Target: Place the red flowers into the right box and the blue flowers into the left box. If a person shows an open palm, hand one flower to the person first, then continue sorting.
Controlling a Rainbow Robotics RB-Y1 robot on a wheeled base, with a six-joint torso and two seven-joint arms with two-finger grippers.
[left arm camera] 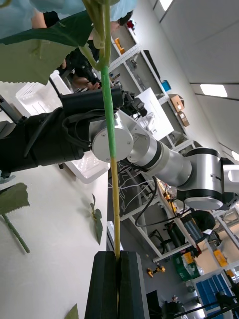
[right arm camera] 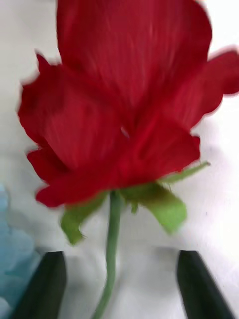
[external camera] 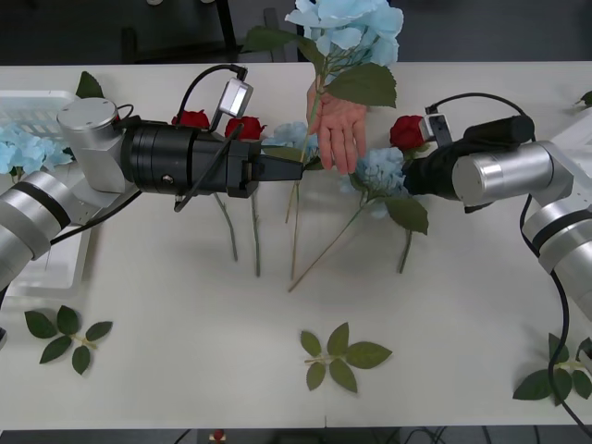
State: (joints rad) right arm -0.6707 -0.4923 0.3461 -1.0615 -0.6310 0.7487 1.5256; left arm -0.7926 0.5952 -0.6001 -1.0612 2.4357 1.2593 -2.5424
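Your white tabletop (external camera: 277,398) fills the scene, with a dark floor beyond its far edge and loose green leaf sprigs (external camera: 340,356) along its near side. At far left sits the left box (external camera: 37,106), a slotted white basket with a blue flower (external camera: 23,148) already in it. The right box (external camera: 578,134) shows as a thin white rim at far right.

Your left claw (external camera: 310,165) is clamped on the thin stem of a raised blue hydrangea (external camera: 350,23); in the left wrist view the black fingers (left arm camera: 104,284) meet around that stem (left arm camera: 112,149). A person's open hand (external camera: 340,129) reaches in from the far side, just beside that stem, palm up.

Your right claw (right arm camera: 119,281) hovers at a red rose (external camera: 407,131), fingers apart, the rose's stem (right arm camera: 112,239) running between them. Two more red roses (external camera: 217,122) lie behind the left arm. Another blue hydrangea (external camera: 379,171) lies at the centre, touching the tabletop.
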